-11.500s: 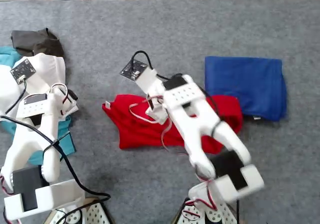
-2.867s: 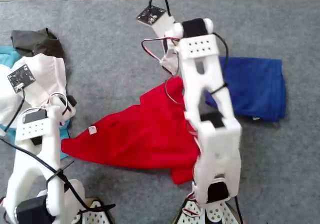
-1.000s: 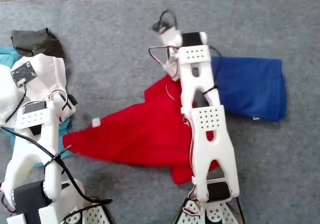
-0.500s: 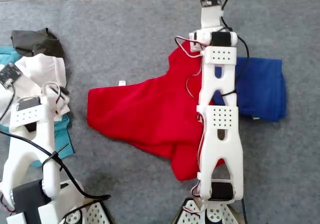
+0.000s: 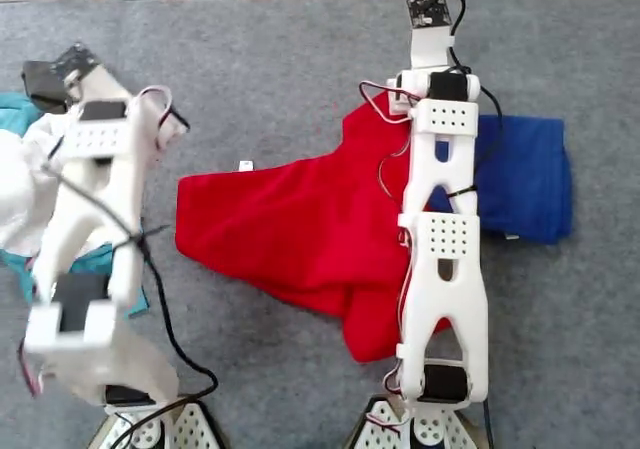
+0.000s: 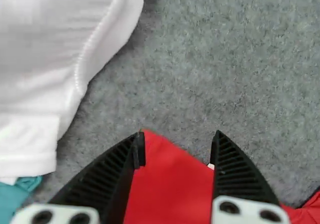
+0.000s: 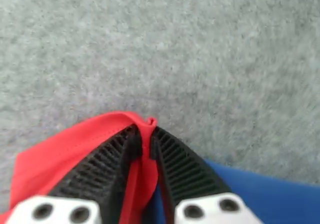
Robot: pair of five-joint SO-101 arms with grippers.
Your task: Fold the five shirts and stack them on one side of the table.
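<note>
I see right gripper [image 7: 142, 134] clenched on red shirt [image 5: 290, 229] far edge, beside blue shirt [image 5: 525, 174]; left gripper [image 6: 177, 144] part open over its left corner, near white shirt [image 6: 45, 59].

Shirts partly under the arms

In the high view the right arm [image 5: 445, 239] covers a strip of the red shirt [image 5: 290, 239] and the blue shirt's [image 5: 525, 174] left edge. The blurred left arm [image 5: 95, 199] hides parts of the white shirt [image 5: 20, 204], teal shirt [image 5: 10, 111] and dark shirt [image 5: 40, 74]; the frame's left edge cuts white and teal.
</note>
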